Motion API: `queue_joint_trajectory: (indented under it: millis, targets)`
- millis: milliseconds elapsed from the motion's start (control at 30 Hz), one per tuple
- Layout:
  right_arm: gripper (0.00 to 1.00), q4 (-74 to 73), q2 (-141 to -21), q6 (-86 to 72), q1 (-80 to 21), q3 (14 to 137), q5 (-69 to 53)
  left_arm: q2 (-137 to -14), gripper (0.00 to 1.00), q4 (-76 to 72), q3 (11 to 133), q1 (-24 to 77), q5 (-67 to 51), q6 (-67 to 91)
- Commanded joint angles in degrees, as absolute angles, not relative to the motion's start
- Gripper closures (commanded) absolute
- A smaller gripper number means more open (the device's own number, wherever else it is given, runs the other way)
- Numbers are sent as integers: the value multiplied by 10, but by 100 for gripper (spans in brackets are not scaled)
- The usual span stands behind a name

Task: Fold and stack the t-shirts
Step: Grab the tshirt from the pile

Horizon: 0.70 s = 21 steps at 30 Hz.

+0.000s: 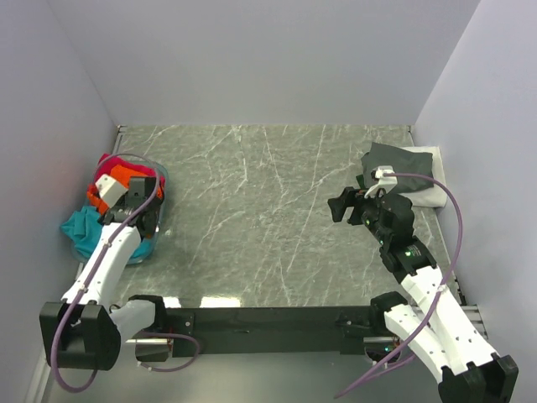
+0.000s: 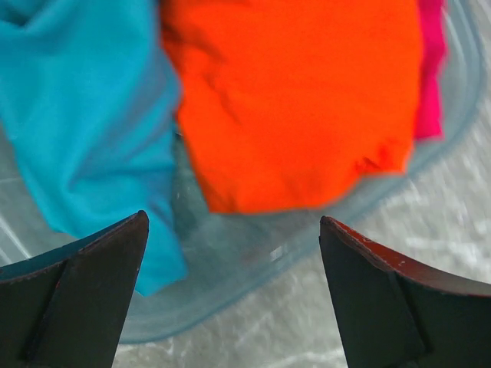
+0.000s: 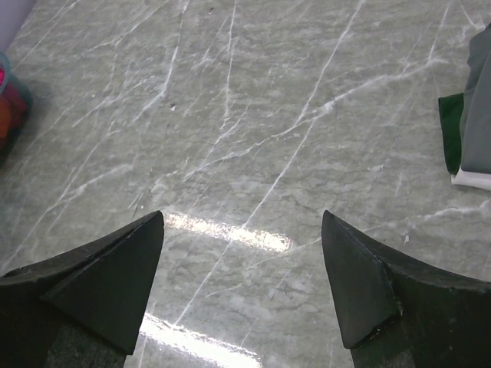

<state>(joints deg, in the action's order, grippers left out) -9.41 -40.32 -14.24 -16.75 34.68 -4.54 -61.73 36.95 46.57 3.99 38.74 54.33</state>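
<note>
A teal t-shirt (image 2: 84, 115), an orange t-shirt (image 2: 291, 100) and a magenta-red t-shirt (image 2: 431, 69) lie bunched in a clear bluish tub (image 2: 253, 261) at the table's left (image 1: 126, 252). My left gripper (image 2: 232, 230) hangs open and empty above the tub's right side. A folded dark grey t-shirt (image 1: 394, 161) lies on a folded white t-shirt (image 1: 426, 191) at the back right. My right gripper (image 1: 338, 206) is open and empty over bare table left of that stack (image 3: 242, 222). The grey shirt's edge (image 3: 477, 115) shows at the right of the right wrist view.
The grey marble table (image 1: 260, 218) is walled at the back and on both sides. A black bar (image 1: 268, 319) runs along the near edge between the arm bases. The teal shirt hangs over the tub's left side (image 1: 80, 225).
</note>
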Motion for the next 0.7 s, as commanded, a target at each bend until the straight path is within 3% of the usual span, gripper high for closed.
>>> queue_joint_trajectory:
  millis: [0, 300, 667]
  targets:
    - [11, -76, -405, -137, -170, 355, -54, -605, 1, 367, 455, 7, 440, 597]
    - [11, -81, -409, -138, -170, 365, -68, -603, 1, 324, 407, -128, 407, 616]
    - [11, -77, -407, -137, -170, 358, -76, -661, 3, 250, 381, -207, 300, 580]
